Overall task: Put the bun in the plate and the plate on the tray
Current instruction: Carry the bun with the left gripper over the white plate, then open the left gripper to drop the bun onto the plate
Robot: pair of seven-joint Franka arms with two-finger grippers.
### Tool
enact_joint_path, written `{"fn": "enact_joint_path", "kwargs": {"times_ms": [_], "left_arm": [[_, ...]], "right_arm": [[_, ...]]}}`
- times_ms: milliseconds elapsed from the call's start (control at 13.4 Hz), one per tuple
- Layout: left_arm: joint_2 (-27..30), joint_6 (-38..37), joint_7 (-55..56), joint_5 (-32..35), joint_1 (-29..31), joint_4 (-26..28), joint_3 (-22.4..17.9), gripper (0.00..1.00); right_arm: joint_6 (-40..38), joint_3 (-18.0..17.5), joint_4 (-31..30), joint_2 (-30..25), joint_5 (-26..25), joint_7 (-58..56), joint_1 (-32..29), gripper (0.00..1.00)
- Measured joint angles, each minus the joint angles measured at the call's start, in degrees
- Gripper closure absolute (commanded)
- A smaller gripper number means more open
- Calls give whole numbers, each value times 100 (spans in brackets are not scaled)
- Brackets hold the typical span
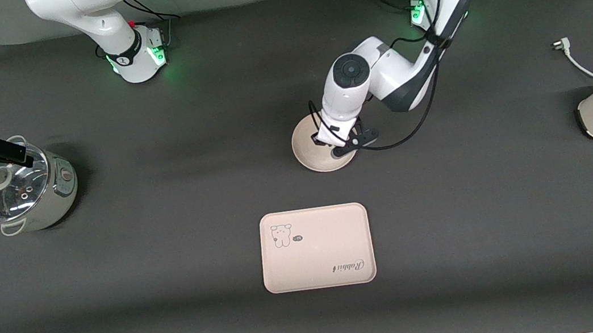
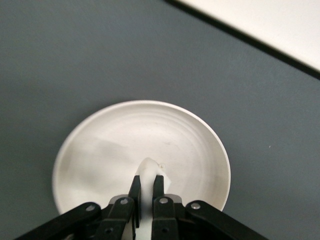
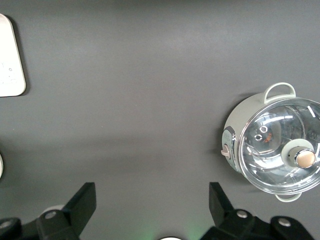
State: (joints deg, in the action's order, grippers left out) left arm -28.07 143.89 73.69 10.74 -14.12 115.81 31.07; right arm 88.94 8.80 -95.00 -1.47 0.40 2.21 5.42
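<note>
The left pincer (image 2: 146,184) pinches the little bun (image 2: 149,170) just over the plate (image 2: 100,145), likely so it drops inside. The tray (image 1: 316,248) waits nearer the camera. The right pincer (image 3: 152,202) hangs wide open and empty above the surface (image 1: 168,235).

The plate (image 1: 311,156) lies farther than the tray (image 1: 316,247) (well apart).
</note>
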Motion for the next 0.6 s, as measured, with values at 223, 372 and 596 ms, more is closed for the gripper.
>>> {"fn": "enact_joint_path", "kwargs": {"times_ms": [223,372,596], "left_arm": [[-231,147,228,234,-50,-19,-8,0],[-213,147,241,247,-49,-74,-21,0],[-104,84,237,296,-10,-163,-40,0]], "right_arm": [[0,0,-2,0,0,0,0,0],[0,0,-6,0,0,0,0,0],[0,0,-14,0,0,0,0,0]]}}
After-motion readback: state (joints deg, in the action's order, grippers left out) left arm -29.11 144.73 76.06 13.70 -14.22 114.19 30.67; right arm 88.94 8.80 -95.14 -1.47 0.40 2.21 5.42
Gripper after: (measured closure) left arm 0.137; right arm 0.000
